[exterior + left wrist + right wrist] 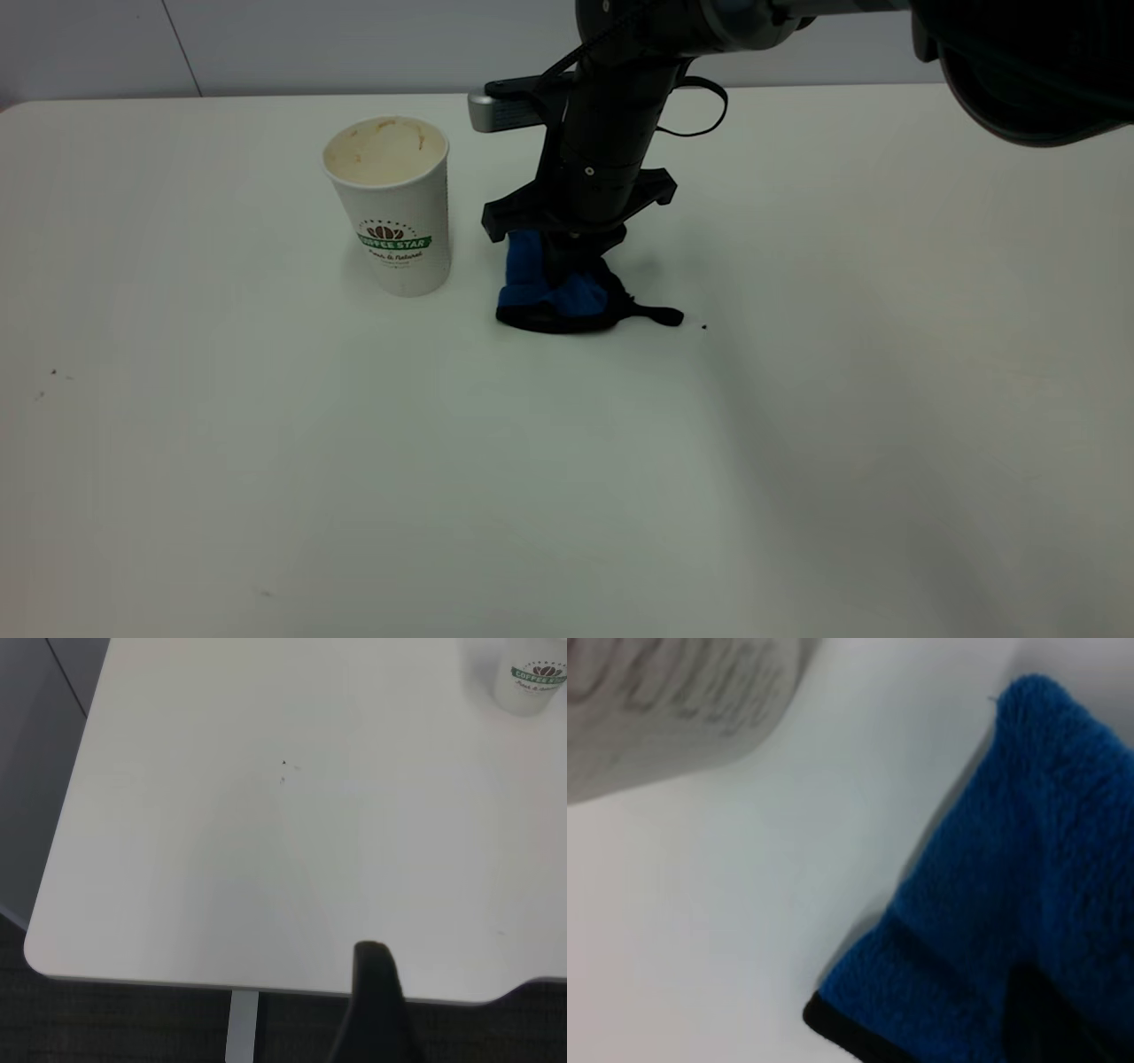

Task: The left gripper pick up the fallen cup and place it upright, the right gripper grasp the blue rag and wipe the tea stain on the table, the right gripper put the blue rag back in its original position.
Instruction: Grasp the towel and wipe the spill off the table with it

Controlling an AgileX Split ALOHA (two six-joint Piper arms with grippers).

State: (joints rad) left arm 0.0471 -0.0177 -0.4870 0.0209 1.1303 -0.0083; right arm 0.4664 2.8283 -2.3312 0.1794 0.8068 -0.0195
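The cup (394, 206) stands upright on the table (266, 461), left of the rag; its lower part also shows far off in the left wrist view (534, 678). My right gripper (567, 252) points straight down and is shut on the blue rag (558, 297), pressing it bunched onto the table. In the right wrist view the blue rag (1010, 904) fills the right part of the frame, with bare table between it and the blurred cup wall (664, 700). No tea stain shows; the rag covers that spot. My left gripper (376, 992) is parked over the table's edge, far from the cup, out of the exterior view.
A tiny black speck (704, 326) lies right of the rag's black strap (660, 315). A few small specks (53, 374) lie at the table's left. The right arm's dark bulk (1019, 71) hangs over the far right corner.
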